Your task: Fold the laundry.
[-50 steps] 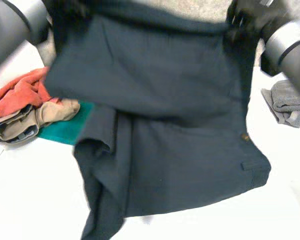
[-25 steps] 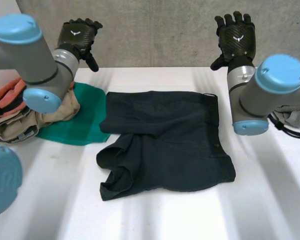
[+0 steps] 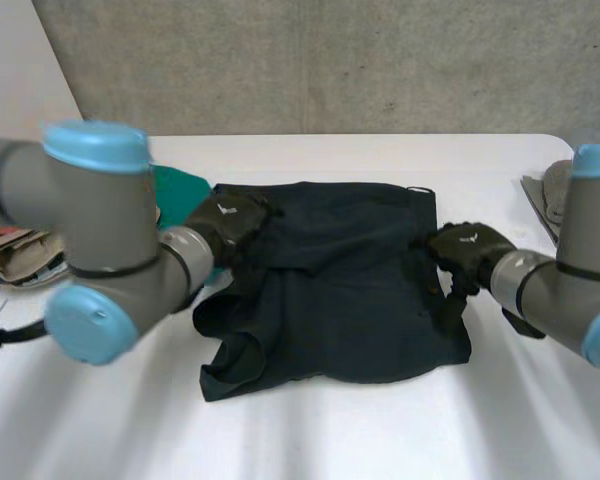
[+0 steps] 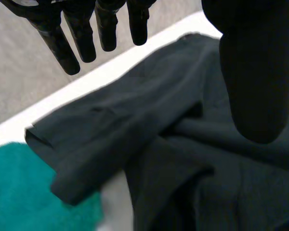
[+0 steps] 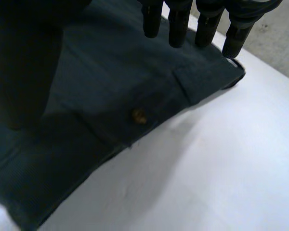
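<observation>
Half a second before, we had both hands raised high with fingers spread, clear of the cloth. By this moment the left hand (image 3: 225, 216) had dropped to one side of the dark shorts (image 3: 345, 285) and the right hand (image 3: 467, 246) to the other. We took that to mean the spreading-out was not done and the rumpled leg was about to be straightened.

Both hands were open and held nothing. The left fingers (image 4: 77, 38) were above the leg edge, and the right fingers (image 5: 178, 24) were over the waistband near its button (image 5: 138, 115). Whether either palm touched the cloth, we could not tell.

The shorts lay on the worktop (image 3: 400, 430) between the hands, mostly flat. The leg on the left hand's side was rumpled and curled, just beside a green cloth (image 3: 178, 186).
</observation>
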